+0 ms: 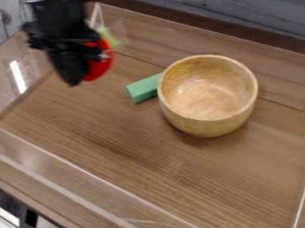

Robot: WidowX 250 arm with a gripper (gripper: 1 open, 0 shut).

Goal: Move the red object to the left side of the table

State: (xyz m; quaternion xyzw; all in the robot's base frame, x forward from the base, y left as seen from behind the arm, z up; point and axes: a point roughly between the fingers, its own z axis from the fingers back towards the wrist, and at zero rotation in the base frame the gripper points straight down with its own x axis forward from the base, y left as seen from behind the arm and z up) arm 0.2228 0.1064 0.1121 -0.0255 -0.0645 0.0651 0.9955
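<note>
Over the left part of the tabletop [189, 183] my pincer [80, 72] is clenched on the red object [100, 58], holding it in the air, well apart from the wooden bowl [209, 94] and green block [143, 88]. Carry step underway; next I'd lower and release.

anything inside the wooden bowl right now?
Nothing visible inside the round light wooden bowl: its floor and far inner wall show bare wood. The near rim hides a strip of the inside. The small red toy fruit is in the black gripper, left of the bowl.
</note>
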